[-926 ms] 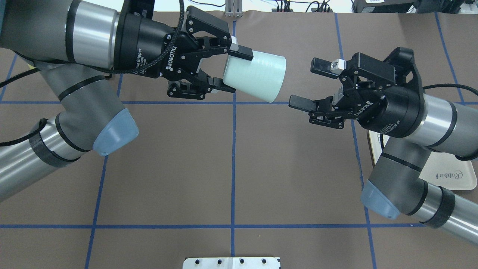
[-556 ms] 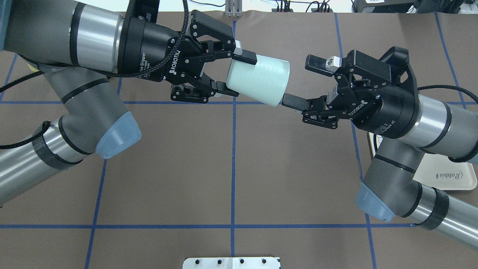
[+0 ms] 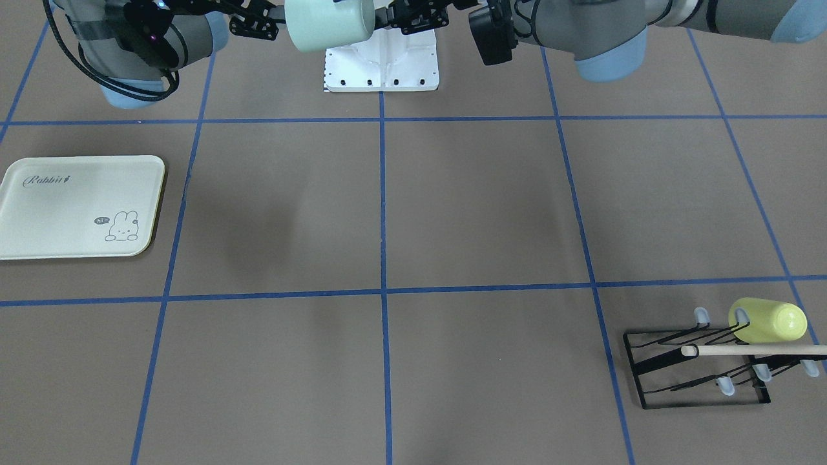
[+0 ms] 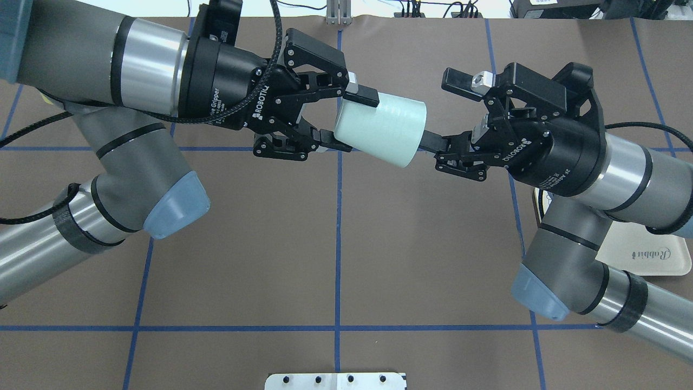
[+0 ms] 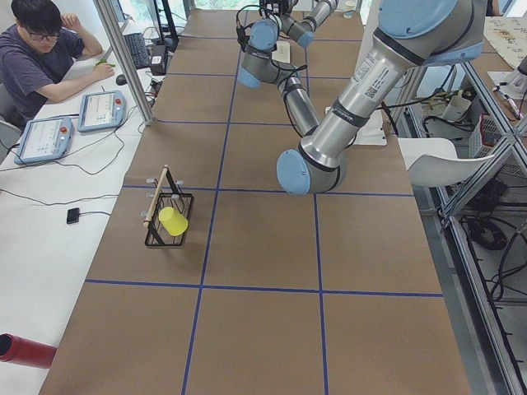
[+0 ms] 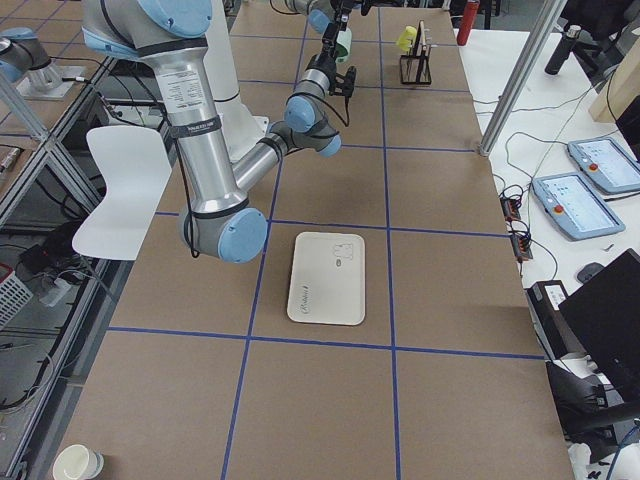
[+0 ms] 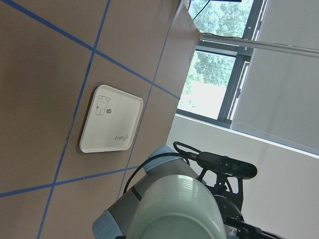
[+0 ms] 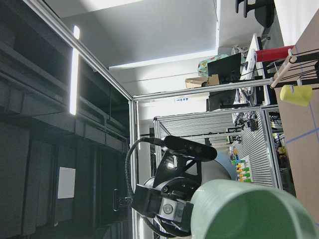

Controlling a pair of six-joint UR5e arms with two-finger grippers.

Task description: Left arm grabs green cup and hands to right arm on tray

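The pale mint-green cup [image 4: 381,127] lies sideways in the air over the table's far middle, mouth toward the right arm. My left gripper [image 4: 352,122] is shut on its base end. My right gripper [image 4: 437,111] is open at the mouth end: its lower finger reaches the rim, its upper finger stands apart from it. The cup also shows at the top of the front view [image 3: 323,22], in the left wrist view [image 7: 177,209] and in the right wrist view [image 8: 249,211]. The cream "Rabbit" tray [image 3: 77,206] lies bare on the robot's right side, partly under the right arm [image 4: 649,252].
A yellow-green cup [image 3: 769,321] hangs on a black wire rack [image 3: 698,368] at the far corner on the robot's left side. A white base plate [image 4: 335,381] sits at the robot's edge. A person sits at a side desk [image 5: 41,58].
Both arms have moved toward each other. The gap between the cup's mouth and the open right gripper has closed; its lower finger now meets the rim.
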